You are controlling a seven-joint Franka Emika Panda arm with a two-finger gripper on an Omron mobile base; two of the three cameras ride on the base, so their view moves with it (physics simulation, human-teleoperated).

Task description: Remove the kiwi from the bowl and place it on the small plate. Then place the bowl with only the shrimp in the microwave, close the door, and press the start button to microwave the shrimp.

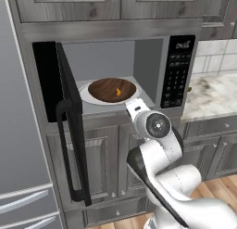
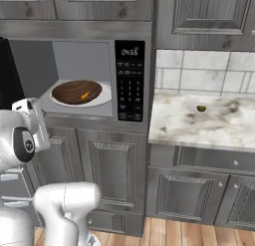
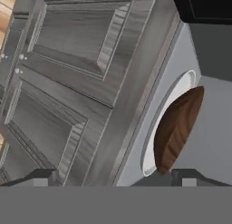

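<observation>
Your claw (image 3: 113, 175) is spread and empty just outside the microwave (image 1: 178, 73), with the door (image 1: 69, 117) hanging open to its left.

White clock digits reading 04:55 stand at the top of the black keypad panel (image 2: 129, 80) of the built-in black microwave (image 2: 79, 78) with the grey interior. Below them, the small white markings on the keypad buttons are too small to read in either base view.
</observation>
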